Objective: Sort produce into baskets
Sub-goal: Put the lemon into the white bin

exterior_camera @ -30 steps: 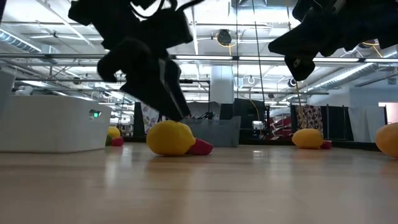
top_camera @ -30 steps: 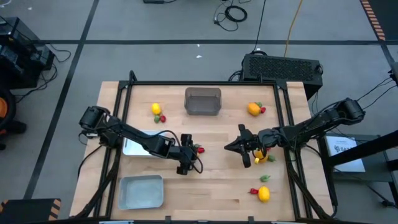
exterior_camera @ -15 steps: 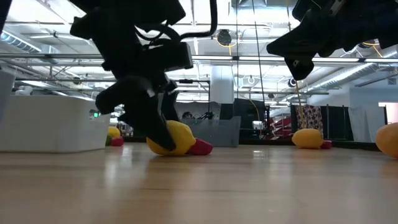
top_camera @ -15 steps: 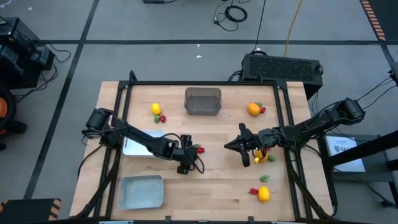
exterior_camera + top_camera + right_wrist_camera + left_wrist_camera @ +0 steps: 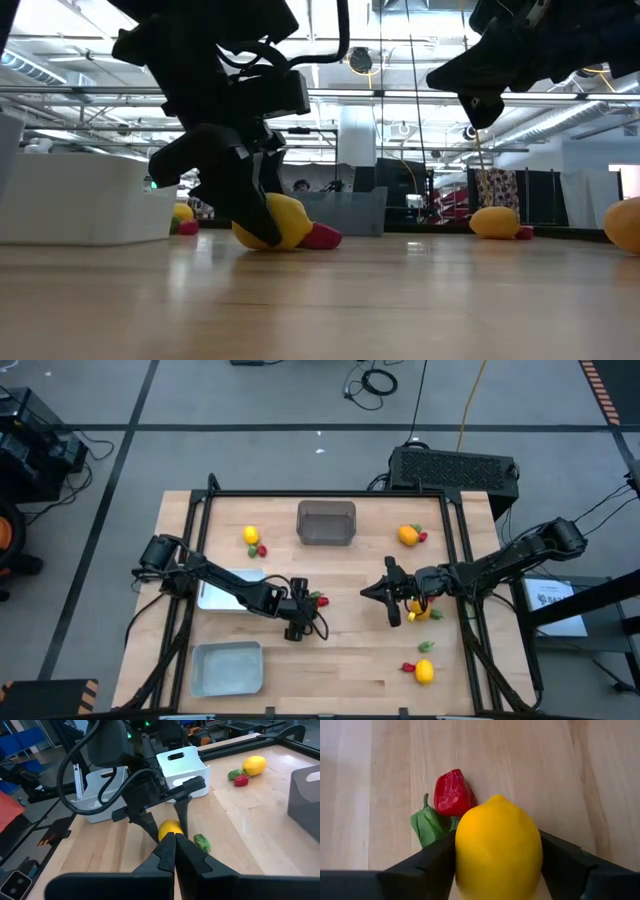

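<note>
A yellow lemon (image 5: 498,847) lies on the wooden table at mid-left, with a small red piece (image 5: 451,792) and a green piece (image 5: 430,825) touching its far side. My left gripper (image 5: 300,610) slants down onto the lemon and is closing on it. My right gripper (image 5: 368,597) hovers shut above the table's middle right and points toward the left arm, holding nothing. The baskets are a dark grey bin (image 5: 326,523) at the far middle, a white tray (image 5: 222,592) partly under the left arm, and a grey-blue tray (image 5: 227,667) at the near left. My left gripper has the lemon between its two fingers, one finger (image 5: 435,862) on each of the lemon's long sides (image 5: 462,855). The fingers slant down from the table's left side. The lemon's underside (image 5: 290,240) rests on the table.
More produce lies in small groups: a yellow round (image 5: 251,535) at the far left, an orange one (image 5: 408,535) at the far right, one (image 5: 420,614) under the right arm, one (image 5: 424,672) at the near right. A black frame edges the table.
My left gripper has sunk onto the lemon, and its fingers are closing in on the lemon's sides. The lemon has stayed where it was on the table.
</note>
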